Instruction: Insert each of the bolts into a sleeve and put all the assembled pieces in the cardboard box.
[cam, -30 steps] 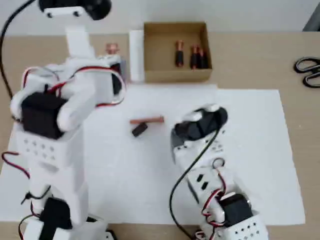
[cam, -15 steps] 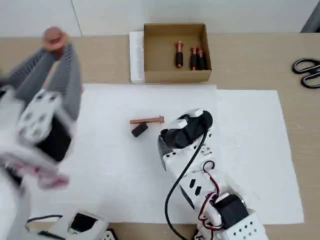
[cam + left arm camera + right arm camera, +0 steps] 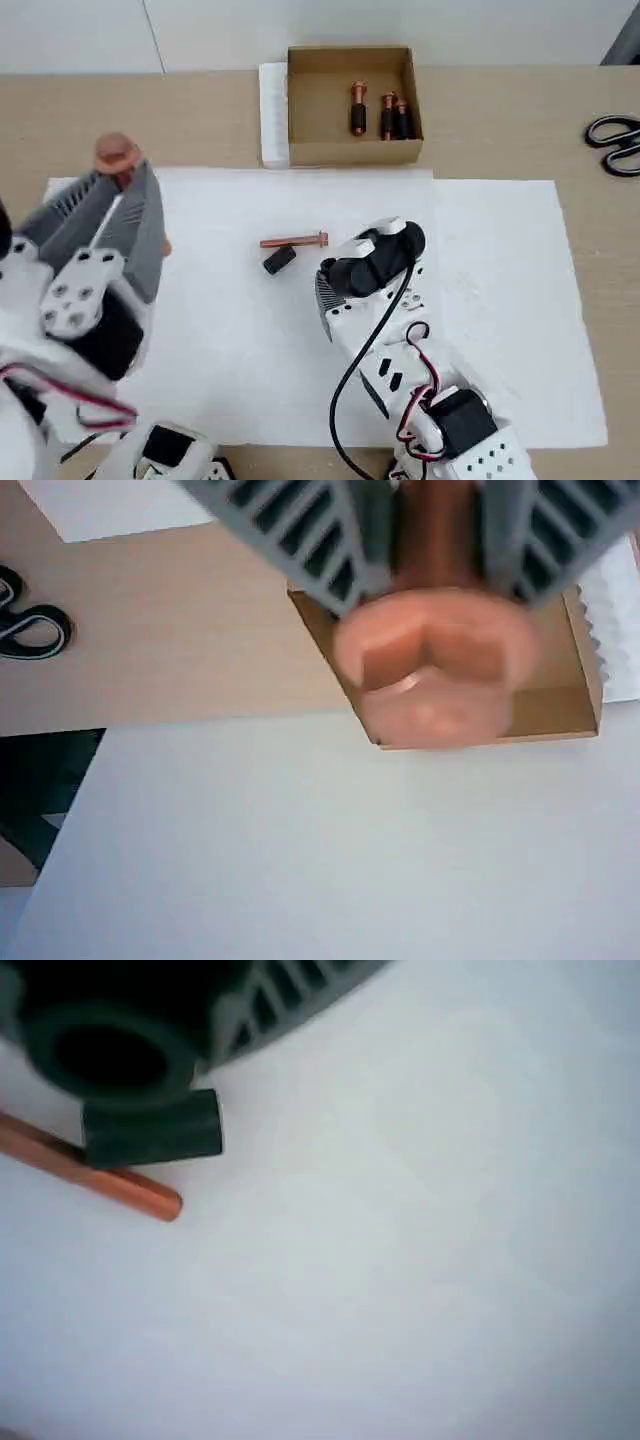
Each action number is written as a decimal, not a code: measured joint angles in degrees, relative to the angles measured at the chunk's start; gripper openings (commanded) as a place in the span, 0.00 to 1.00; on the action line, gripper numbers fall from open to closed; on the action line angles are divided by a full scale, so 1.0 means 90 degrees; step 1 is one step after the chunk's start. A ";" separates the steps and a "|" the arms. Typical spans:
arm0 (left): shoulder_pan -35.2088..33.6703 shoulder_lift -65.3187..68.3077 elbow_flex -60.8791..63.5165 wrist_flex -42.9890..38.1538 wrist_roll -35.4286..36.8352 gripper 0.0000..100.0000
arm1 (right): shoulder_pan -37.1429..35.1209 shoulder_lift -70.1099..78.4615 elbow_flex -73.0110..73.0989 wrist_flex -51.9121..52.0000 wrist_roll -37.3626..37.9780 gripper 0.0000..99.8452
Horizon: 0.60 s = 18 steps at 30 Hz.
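My left gripper (image 3: 120,180) is clamped on a copper bolt (image 3: 437,670), my right gripper (image 3: 135,1020) on a black sleeve (image 3: 110,1055) (seemingly); next, align both and insert.

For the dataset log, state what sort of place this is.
Probably a robotics lab or workshop bench. Two robot arms sit at a wooden table, a white paper sheet serves as a work mat, and scissors and a cardboard box of sleeved bolts lie on the table.
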 measured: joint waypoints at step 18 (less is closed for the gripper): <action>0.0010 -0.1631 0.6242 -0.4024 0.0039 0.01 | 0.0000 0.0000 0.0117 0.0000 0.0000 0.00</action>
